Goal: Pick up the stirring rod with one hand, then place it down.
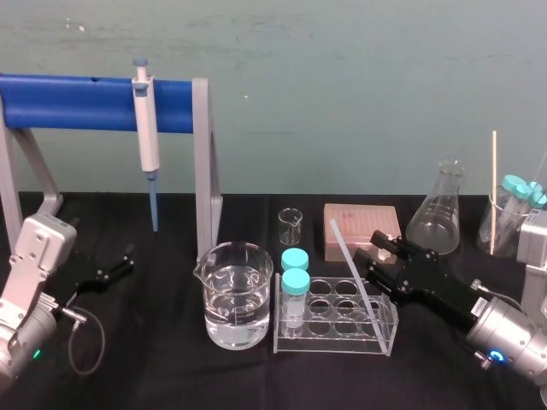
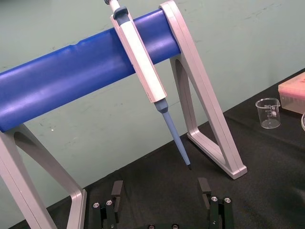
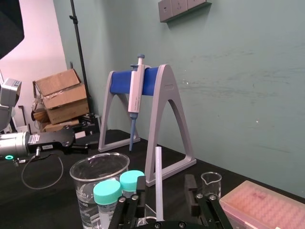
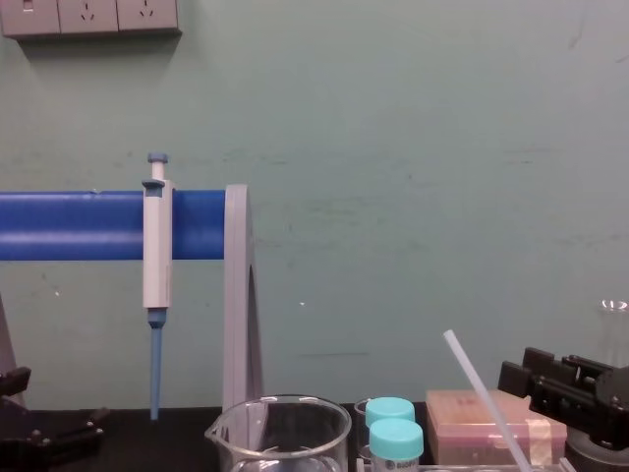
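Grabbing looks already over, since the right end effector (image 1: pixel 373 257) has its jaws apart on both sides of the stirring rod (image 1: pixel 346 248), which leans tilted in the clear rack (image 1: pixel 333 343) mid-way along the worktop (image 1: pixel 162 376), while the left end effector (image 1: pixel 123 262) rests at the left, jaws apart too.

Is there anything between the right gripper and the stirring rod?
Nothing visible. The right gripper sits just beside the stirring rod, which leans in the clear tube rack, and in the right wrist view the rod lines up between its open jaws.
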Available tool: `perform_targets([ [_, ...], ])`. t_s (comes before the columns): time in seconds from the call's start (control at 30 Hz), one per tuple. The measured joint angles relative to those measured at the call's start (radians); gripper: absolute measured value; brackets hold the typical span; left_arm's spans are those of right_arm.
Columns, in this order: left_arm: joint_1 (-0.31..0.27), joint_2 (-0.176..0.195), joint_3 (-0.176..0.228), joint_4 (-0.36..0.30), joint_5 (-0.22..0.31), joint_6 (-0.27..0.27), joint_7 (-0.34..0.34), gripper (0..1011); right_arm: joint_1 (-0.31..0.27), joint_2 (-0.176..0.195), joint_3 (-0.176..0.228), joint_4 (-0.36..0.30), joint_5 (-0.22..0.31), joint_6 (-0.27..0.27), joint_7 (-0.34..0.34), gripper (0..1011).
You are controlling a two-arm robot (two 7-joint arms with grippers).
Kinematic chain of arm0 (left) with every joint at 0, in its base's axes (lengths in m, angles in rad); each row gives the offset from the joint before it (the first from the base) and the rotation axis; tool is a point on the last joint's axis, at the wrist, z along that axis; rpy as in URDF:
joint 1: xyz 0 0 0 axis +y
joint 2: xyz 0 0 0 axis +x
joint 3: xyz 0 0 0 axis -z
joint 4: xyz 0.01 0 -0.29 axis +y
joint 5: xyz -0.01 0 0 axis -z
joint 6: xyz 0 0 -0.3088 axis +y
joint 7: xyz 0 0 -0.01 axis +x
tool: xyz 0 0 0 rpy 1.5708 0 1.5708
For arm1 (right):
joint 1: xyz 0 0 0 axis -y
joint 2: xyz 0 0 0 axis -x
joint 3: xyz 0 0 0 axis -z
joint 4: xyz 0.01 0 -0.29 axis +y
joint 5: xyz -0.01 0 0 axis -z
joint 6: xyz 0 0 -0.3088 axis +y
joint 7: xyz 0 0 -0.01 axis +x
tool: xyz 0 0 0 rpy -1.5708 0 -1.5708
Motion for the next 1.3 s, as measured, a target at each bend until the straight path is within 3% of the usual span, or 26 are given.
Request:
perform_targets([
  [0.17,0.0,0.0,0.0,0.0,0.0,0.0,0.0,1000,0.0,0.0,0.0,0.0,0.001,0.0,0.0,625],
  [0.27,0.0,0.0,0.0,0.0,0.0,0.0,0.0,1000,0.0,0.0,0.0,0.0,0.001,-0.001,0.0,763],
  [0.6,0.0,0.0,0.0,0.0,0.0,0.0,0.0,1000,-0.004,0.0,0.009,-0.01,-0.011,-0.01,-0.023,999],
  [0.8,0.0,0.0,0.0,0.0,0.0,0.0,0.0,1000,-0.059,-0.021,0.078,-0.076,-0.118,-0.06,-0.257,1003],
  [0.87,0.0,0.0,0.0,0.0,0.0,0.0,0.0,1000,-0.094,-0.038,0.116,-0.108,-0.183,-0.064,-0.403,1002],
  [0.97,0.0,0.0,0.0,0.0,0.0,0.0,0.0,1000,-0.117,-0.051,0.14,-0.124,-0.226,-0.053,-0.493,1002],
  [1.03,0.0,0.0,0.0,0.0,0.0,0.0,0.0,1000,-0.133,-0.056,0.152,-0.133,-0.252,-0.013,-0.551,1002],
  [1.13,0.0,0.0,0.0,0.0,0.0,0.0,0.0,1000,-0.147,-0.062,0.159,-0.133,-0.258,0.056,-0.58,1003],
  [1.3,0.0,0.0,0.0,0.0,0.0,0.0,0.0,1000,-0.154,-0.071,0.163,-0.121,-0.255,0.117,-0.583,1003],
])
